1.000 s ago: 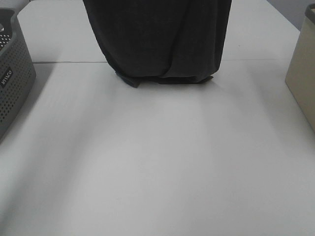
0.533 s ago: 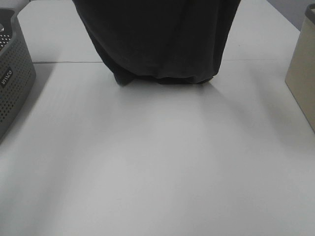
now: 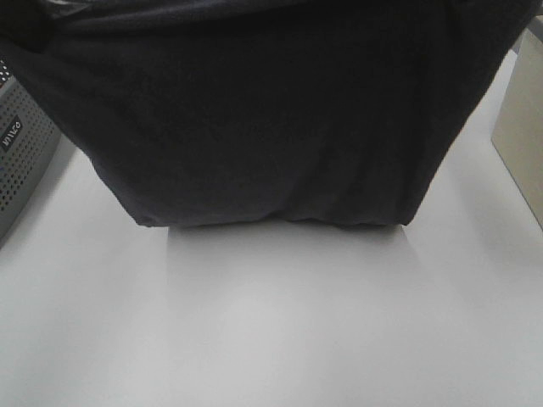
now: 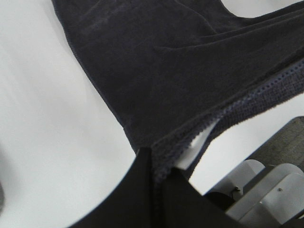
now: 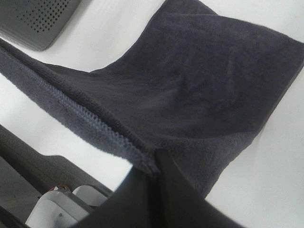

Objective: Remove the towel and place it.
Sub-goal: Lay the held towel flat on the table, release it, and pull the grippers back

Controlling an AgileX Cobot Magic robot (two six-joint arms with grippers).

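The left gripper (image 4: 153, 160) and the right gripper (image 5: 154, 167) each pinch the top edge of the towel (image 3: 271, 127). It hangs spread wide at 12 o'clock, low over the white table (image 3: 280, 331). If one pinch slips, that side could drop and bunch up. A grey basket (image 3: 21, 161) sits at 9 o'clock and a beige box (image 3: 519, 144) at 3 o'clock.

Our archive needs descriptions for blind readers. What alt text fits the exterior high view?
A dark towel hangs spread wide across the upper frame, its lower edge near the white table. A grey perforated basket shows at the left edge, a beige bin at the right.
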